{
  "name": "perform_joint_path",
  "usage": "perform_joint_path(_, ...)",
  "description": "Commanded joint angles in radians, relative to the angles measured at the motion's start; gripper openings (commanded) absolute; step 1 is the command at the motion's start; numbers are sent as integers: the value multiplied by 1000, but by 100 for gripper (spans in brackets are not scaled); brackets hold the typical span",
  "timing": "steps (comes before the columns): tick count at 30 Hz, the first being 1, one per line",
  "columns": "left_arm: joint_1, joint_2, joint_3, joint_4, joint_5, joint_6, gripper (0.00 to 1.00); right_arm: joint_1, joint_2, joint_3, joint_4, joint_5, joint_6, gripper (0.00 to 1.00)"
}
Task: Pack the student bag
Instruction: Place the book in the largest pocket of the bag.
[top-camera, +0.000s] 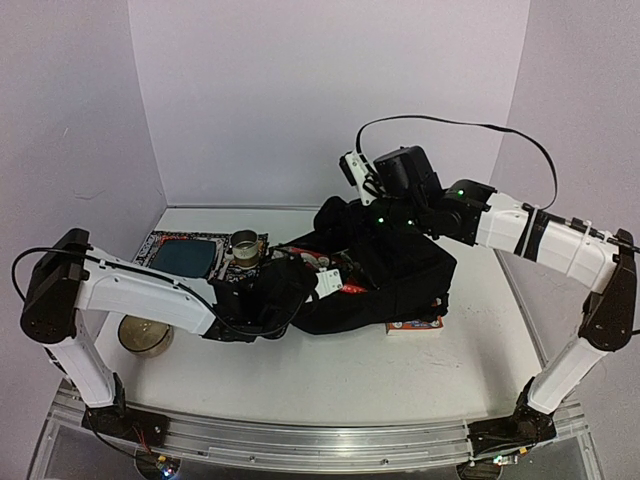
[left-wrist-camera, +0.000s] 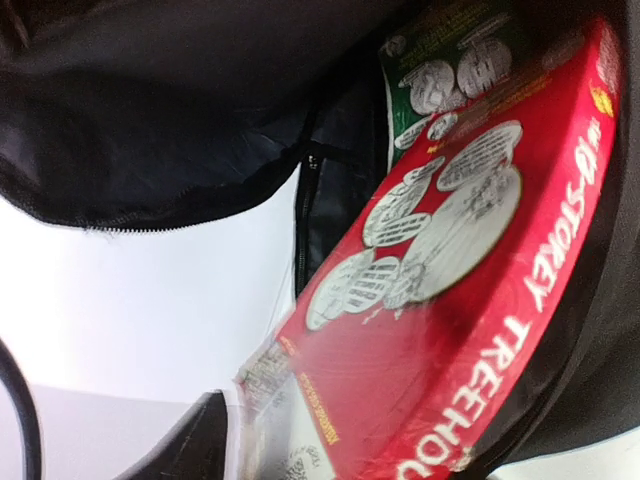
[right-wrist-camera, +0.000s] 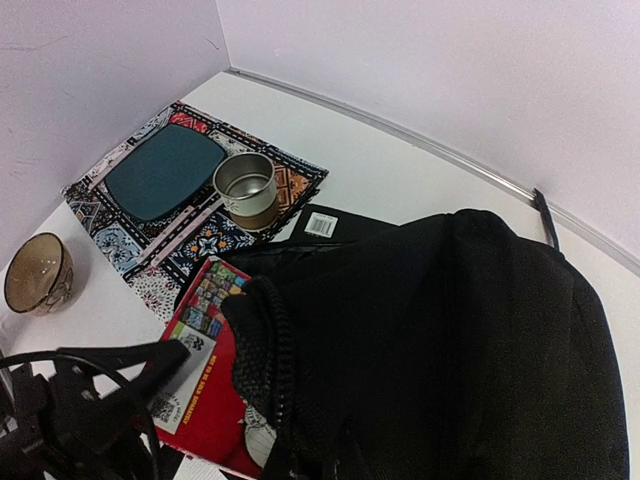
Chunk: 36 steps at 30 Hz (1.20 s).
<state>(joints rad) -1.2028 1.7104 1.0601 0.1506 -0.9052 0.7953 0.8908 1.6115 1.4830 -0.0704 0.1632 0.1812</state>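
The student bag lies on its side mid-table, its mouth facing left. My right gripper is shut on the fabric at the bag's top and holds it raised; its fingers are hidden in the right wrist view by the black cloth. A red book sits partway inside the bag's mouth, in front of a green book. My left gripper is at the red book's outer corner. One dark finger shows just beside that corner, slightly apart from it; the other is hidden.
A patterned placemat with a teal plate lies at back left with a metal tin on it. A flat black notebook lies beside the bag. A brown bowl sits near the left arm. Another book pokes out under the bag.
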Motion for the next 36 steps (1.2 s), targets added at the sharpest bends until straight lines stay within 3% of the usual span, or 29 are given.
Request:
perform_joint_path(1,33,67,108,-5,47,-121,31,3,-55,15,105,-34,17,0)
perform_joint_path(7,72,175,237,17,138,-116,3,3,-67,7,105,-36,21,0)
perform_joint_path(11,73,245,308,20,160,-119,2,3,-68,8,107,-37,21,0)
perform_joint_path(15,68,263,303,23,199,-123,19,3,-64,12,109,-45,23,0)
perform_joint_path(22,61,175,210,19,281,-156,70,2,-56,17,109,-47,23,0)
perform_joint_path(25,61,140,179,8,303,-166,86,2,-54,18,109,-48,23,0)
perform_joint_path(30,73,104,189,-112,371,-224,98,2,-53,19,109,-50,23,0)
perform_joint_path(36,82,41,160,-207,407,-307,97,2,-51,18,109,-48,23,0)
